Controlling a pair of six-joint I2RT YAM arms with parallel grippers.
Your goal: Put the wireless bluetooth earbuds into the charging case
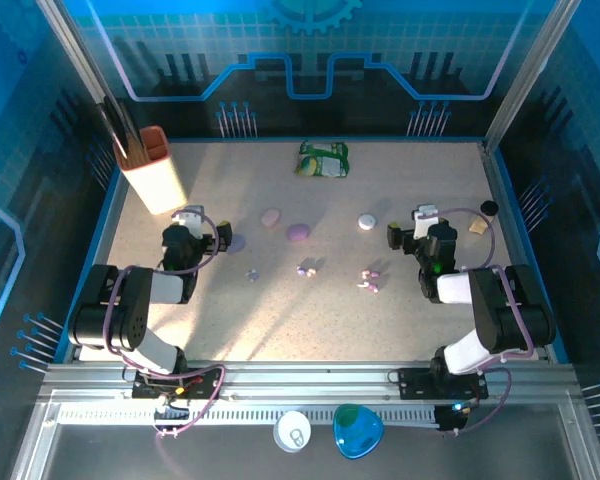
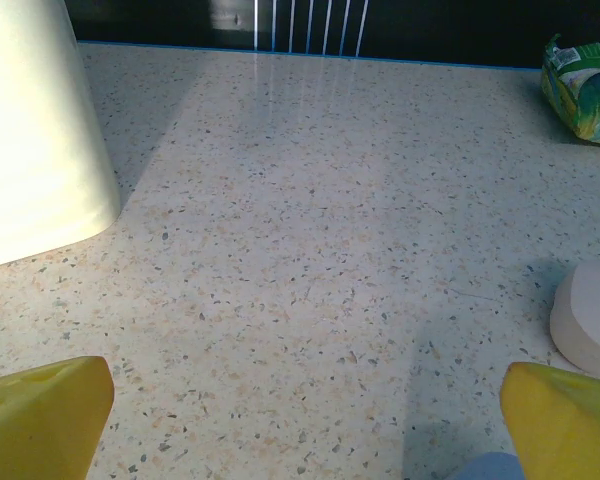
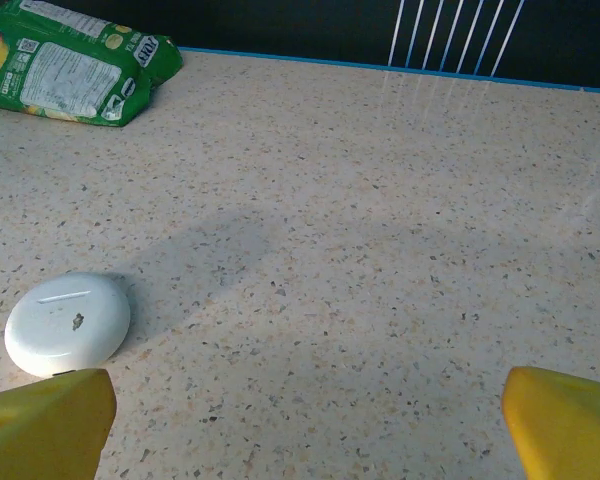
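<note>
Both left fingers (image 2: 40,415) and right fingers (image 3: 565,420) gape open above speckled table (image 3: 380,250); smooth white pebble case (image 3: 67,322).

Bright patch at left, cream holder (image 2: 30,130) blown out — soft shadows, sharp focus
</note>
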